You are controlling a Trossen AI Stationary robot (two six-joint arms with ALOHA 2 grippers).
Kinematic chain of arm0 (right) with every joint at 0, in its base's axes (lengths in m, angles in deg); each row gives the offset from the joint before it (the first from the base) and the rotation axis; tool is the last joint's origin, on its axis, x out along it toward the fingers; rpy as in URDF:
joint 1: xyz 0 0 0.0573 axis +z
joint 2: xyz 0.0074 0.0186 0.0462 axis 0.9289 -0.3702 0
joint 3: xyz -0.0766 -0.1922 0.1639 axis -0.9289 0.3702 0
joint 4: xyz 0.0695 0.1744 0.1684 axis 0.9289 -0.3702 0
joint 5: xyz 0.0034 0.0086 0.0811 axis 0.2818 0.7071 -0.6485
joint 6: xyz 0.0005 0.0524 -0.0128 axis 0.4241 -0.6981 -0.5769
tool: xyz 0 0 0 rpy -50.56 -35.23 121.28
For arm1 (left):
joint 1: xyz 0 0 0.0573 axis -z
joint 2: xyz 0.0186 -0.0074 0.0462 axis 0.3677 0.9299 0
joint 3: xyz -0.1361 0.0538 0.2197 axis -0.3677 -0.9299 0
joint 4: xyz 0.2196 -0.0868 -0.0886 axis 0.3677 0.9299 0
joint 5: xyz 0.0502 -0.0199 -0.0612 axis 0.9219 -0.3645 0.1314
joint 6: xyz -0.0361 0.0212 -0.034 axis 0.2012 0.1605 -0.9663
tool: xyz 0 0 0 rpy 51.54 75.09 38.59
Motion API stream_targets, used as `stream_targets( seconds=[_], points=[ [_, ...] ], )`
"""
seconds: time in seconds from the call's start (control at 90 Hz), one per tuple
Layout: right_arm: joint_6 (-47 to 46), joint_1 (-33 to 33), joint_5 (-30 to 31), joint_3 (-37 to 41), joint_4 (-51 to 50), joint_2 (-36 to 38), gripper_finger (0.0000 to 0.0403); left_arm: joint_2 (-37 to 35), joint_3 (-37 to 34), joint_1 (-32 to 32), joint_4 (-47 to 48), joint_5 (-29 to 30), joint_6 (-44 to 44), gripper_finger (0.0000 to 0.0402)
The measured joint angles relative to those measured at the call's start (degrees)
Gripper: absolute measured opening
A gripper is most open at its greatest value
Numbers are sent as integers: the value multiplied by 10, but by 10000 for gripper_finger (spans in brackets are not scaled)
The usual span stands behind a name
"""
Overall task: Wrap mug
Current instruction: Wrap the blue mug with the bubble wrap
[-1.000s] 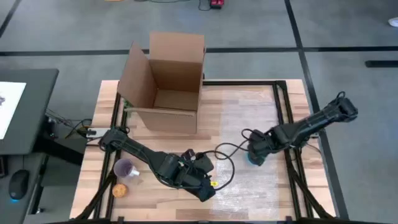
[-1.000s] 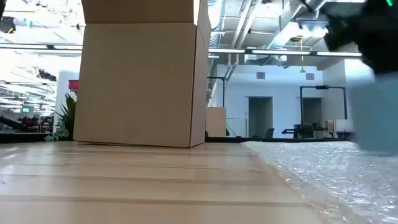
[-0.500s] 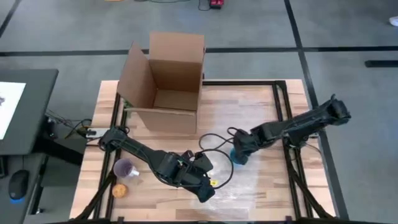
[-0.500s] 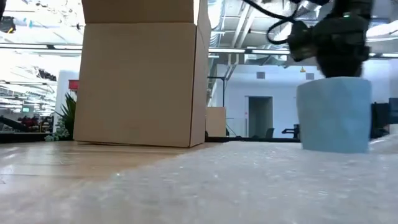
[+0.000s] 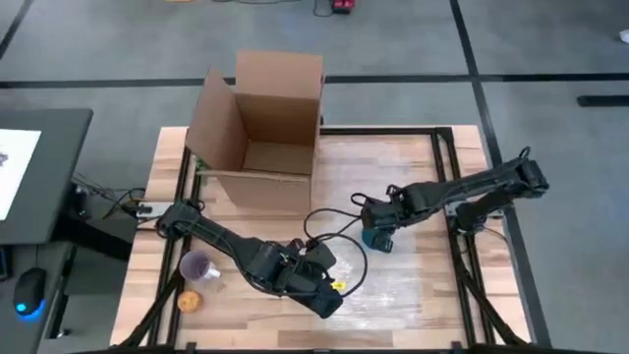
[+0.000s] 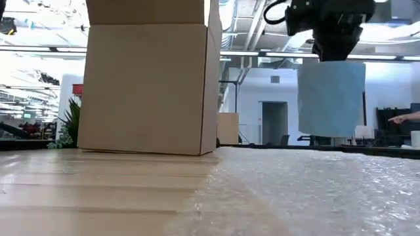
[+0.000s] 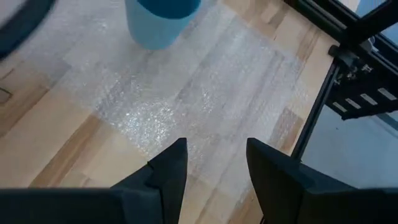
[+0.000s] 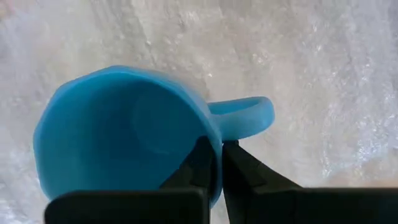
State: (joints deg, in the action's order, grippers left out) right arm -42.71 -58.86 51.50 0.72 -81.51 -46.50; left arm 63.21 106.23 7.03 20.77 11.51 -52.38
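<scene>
Over the bubble wrap (image 5: 393, 211), off the front right corner of the box (image 5: 260, 133), our right gripper (image 5: 378, 228) carries the mug (image 5: 379, 239) upright and clear of the sheet; the low view shows daylight under its base. Our fingers pinch the rim beside the handle, one inside the wall and one outside, so the mug hangs directly below the wrist with its long axis vertical and its mouth facing up. We judge that the coming move turns on this: the mug has to go straight down onto the wrap, and probably over onto its side before the sheet can be rolled around it. Our left gripper (image 7: 211, 165) waits nearer the front edge of the table, farther from the box, its fingers spread and empty, with the mug ahead of it across the wrap; the right arm is plainly the nearer one. Only the right wrist view shows the handle (image 8: 245, 115) and the grip on the rim; only the low view shows the mug airborne.
</scene>
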Motion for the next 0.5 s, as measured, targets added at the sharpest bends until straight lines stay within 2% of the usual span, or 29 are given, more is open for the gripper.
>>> stream_targets(
  seconds=[0.156, 0.333, 0.5],
  points=[
    [-6, -23, -13, 25, 45, -3, 5, 0, 0, 3, -3, 1, -1, 146],
    [-8, -38, -26, 28, 39, -7, 11, 0, 0, 4, -5, 2, -1, 146],
    [-2, -43, -52, 27, 54, -6, 66, 0, 0, 4, -5, 2, -3, 146]
  ],
)
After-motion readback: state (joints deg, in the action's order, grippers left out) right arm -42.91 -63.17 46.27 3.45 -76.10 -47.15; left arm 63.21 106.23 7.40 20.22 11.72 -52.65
